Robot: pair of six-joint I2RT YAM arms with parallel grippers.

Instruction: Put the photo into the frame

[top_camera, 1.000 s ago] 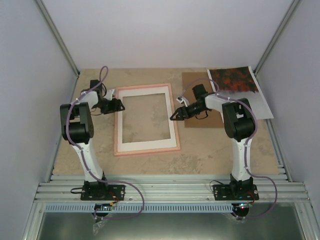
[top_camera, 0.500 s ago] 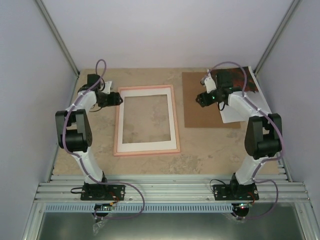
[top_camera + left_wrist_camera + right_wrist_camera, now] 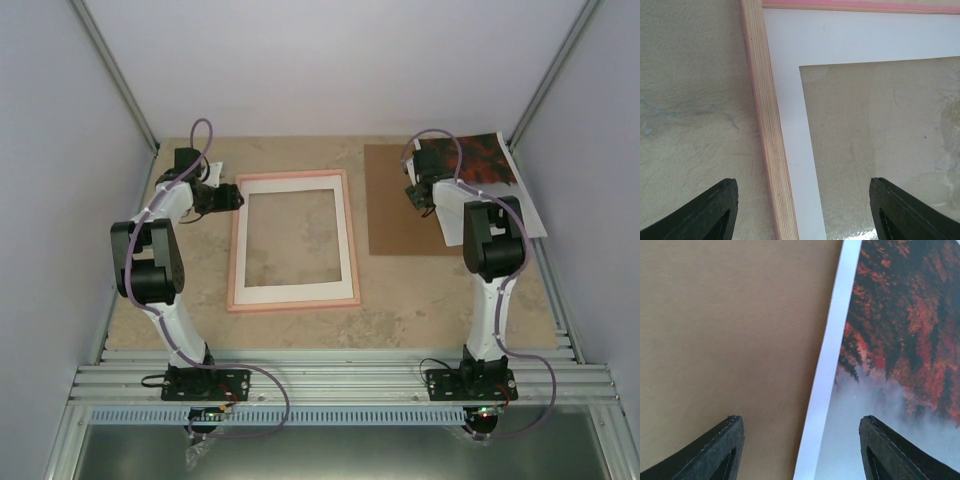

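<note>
The pink frame (image 3: 292, 296) lies flat mid-table with a white mat inside and the tabletop showing through its opening. My left gripper (image 3: 232, 197) hovers at its far left corner. In the left wrist view that gripper (image 3: 803, 182) is open, its jaws either side of the frame's wooden side rail (image 3: 767, 125), holding nothing. The photo (image 3: 490, 160) lies at the back right, picture side up, partly under my right arm. My right gripper (image 3: 418, 195) is open over the photo's white left border (image 3: 832, 365), one jaw over the board and one over the print (image 3: 900, 340).
A brown cardboard backing board (image 3: 395, 215) lies right of the frame, with the photo overlapping its right part (image 3: 730, 330). Grey walls and slanted metal posts close in both sides. A ribbed metal rail (image 3: 330, 380) runs along the near edge.
My right arm swung from the frame's right side back and rightward to the photo's left edge, its jaws narrowing a little. My left gripper moved slightly back to the frame's far left corner.
</note>
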